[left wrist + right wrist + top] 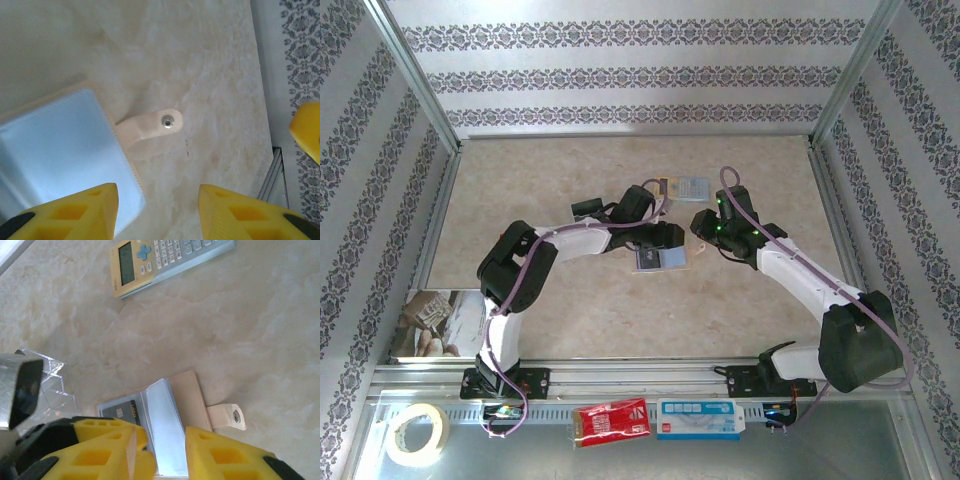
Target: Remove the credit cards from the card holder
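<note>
— Where is the card holder [660, 259]?
— Near the middle of the tabletop [570, 310]. It lies open with the tan cover down and the pale blue-grey inside up. Its strap tab [150, 127] lies flat on the surface with the snap showing.
— And the left gripper [157, 194]?
— Low over the holder's tab-side edge, fingers apart. One yellow finger [90, 210] is over the blue panel and the other over bare tabletop, which shows in the gap.
— The right gripper [167, 436]?
— Well above the holder. A pale blue inner leaf [165, 410] lies well below its two fingers.
— Any cards?
— A dark credit card [119, 412] with gold lettering sits in the pocket just beside that leaf.
— What else?
— A yellow-and-blue calculator [165, 260] lies towards the far edge, apart from the holder. On the metal shelf [820, 450] at the near edge are a tape roll [417, 433], a red packet [611, 420] and a white-and-blue box [700, 418].
</note>
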`<action>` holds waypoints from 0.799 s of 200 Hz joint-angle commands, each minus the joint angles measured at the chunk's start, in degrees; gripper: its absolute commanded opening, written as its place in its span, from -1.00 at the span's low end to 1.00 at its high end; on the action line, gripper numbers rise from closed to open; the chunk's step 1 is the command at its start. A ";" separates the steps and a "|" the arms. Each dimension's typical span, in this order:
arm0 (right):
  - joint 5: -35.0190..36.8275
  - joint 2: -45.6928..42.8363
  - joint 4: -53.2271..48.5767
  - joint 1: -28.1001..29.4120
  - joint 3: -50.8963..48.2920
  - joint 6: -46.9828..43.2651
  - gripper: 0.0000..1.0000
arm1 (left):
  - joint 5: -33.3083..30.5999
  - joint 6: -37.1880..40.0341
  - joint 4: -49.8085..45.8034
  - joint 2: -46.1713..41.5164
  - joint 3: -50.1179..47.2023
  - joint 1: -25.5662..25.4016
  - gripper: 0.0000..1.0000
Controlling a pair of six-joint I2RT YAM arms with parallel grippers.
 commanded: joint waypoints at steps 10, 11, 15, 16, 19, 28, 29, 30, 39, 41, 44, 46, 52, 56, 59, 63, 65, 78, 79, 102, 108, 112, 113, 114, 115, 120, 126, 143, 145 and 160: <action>-4.20 1.63 0.82 -0.18 2.05 -2.36 -0.35 | -3.42 3.69 -3.95 -6.24 -3.26 3.00 -0.07; -4.29 1.75 0.87 -0.06 2.13 -2.44 -0.35 | -3.66 3.74 -4.15 -6.39 -3.27 3.08 -0.07; -5.12 2.35 0.92 0.18 2.57 -2.79 -0.36 | -4.69 3.71 -4.98 -6.84 -3.71 3.28 -0.08; -5.24 2.51 0.88 0.25 2.61 -2.92 -0.36 | -4.95 3.76 -5.23 -6.91 -3.76 3.35 -0.08; -5.94 3.07 0.92 0.43 2.92 -3.22 -0.36 | -5.87 3.75 -6.00 -7.24 -3.93 3.58 -0.07; -7.85 4.90 0.86 1.32 4.25 -4.10 -0.38 | -8.84 3.51 -8.68 -7.89 -4.28 3.99 -0.07; -8.10 5.14 0.85 1.39 4.33 -4.15 -0.39 | -9.18 3.43 -8.97 -7.96 -4.31 4.01 -0.07; -8.31 5.39 0.88 1.51 4.54 -4.17 -0.39 | -9.57 3.40 -9.25 -8.00 -4.32 4.02 -0.07; -10.77 7.70 1.25 2.67 5.82 -5.28 -0.46 | -11.77 3.14 -11.22 -8.37 -4.62 4.09 -0.11; -11.26 8.25 1.40 2.82 6.04 -5.50 -0.47 | -12.10 3.11 -11.45 -8.32 -4.72 4.11 -0.13; -12.31 8.99 1.67 3.24 6.57 -5.85 -0.48 | -12.50 2.95 -11.83 -8.40 -4.88 4.10 -0.14; -12.81 9.45 1.81 3.51 6.81 -5.97 -0.48 | -12.81 2.91 -12.08 -8.39 -5.05 4.12 -0.16; -13.56 10.94 2.19 4.45 7.49 -6.60 -0.49 | -13.31 2.32 -12.40 -8.56 -5.45 4.08 -0.19; -13.53 11.84 2.20 5.11 8.05 -6.92 -0.49 | -13.55 2.01 -12.31 -8.59 -5.72 4.12 -0.21; -13.46 12.52 2.23 5.58 8.38 -7.18 -0.50 | -13.68 1.87 -12.25 -8.64 -6.03 4.05 -0.23; -13.34 13.31 2.22 6.06 8.77 -7.38 -0.51 | -13.84 1.77 -12.15 -8.59 -6.43 4.12 -0.26; -13.35 13.76 2.21 6.34 9.12 -7.43 -0.51 | -14.00 1.71 -12.12 -8.64 -6.60 4.12 -0.26; -13.46 16.19 2.74 7.16 9.85 -7.10 -0.53 | -15.05 1.64 -12.58 -8.56 -7.24 4.06 -0.38; -13.50 16.37 2.89 7.16 9.85 -7.01 -0.54 | -15.18 1.67 -12.68 -8.57 -7.24 4.05 -0.39; -14.96 20.26 4.96 7.00 9.73 -5.37 -0.58 | -16.98 1.90 -13.89 -8.22 -7.69 4.10 -0.50; -15.29 21.14 5.10 7.00 9.75 -5.47 -0.58 | -17.18 1.78 -13.86 -8.11 -7.75 4.18 -0.52; -15.48 21.69 5.16 7.00 9.83 -5.50 -0.58 | -17.28 1.75 -13.79 -8.00 -7.80 4.11 -0.53; -15.51 21.80 5.15 7.00 9.84 -5.55 -0.58 | -17.31 1.76 -13.77 -7.98 -7.79 4.16 -0.53; -15.53 21.94 5.15 7.00 9.85 -5.57 -0.58 | -17.28 1.73 -13.76 -7.92 -7.82 4.14 -0.53; -15.54 22.10 5.14 7.00 9.81 -5.54 -0.58 | -17.27 1.71 -13.76 -7.94 -7.84 4.13 -0.54; -15.63 22.60 5.22 7.00 9.80 -5.57 -0.58 | -17.08 1.61 -13.57 -7.74 -7.86 4.17 -0.55; -15.76 23.26 5.41 7.00 9.73 -5.60 -0.58 | -16.57 1.39 -13.31 -7.52 -7.79 4.19 -0.56; -15.56 24.51 6.06 6.83 9.12 -5.47 -0.58 | -15.17 0.40 -12.12 -6.68 -7.86 4.11 -0.62; -15.51 24.64 6.10 6.82 9.08 -5.45 -0.58 | -14.91 0.29 -11.92 -6.65 -7.86 4.16 -0.62; -15.38 25.48 6.54 6.48 8.59 -5.20 -0.58 | -14.01 -0.43 -11.04 -5.88 -7.91 4.10 -0.65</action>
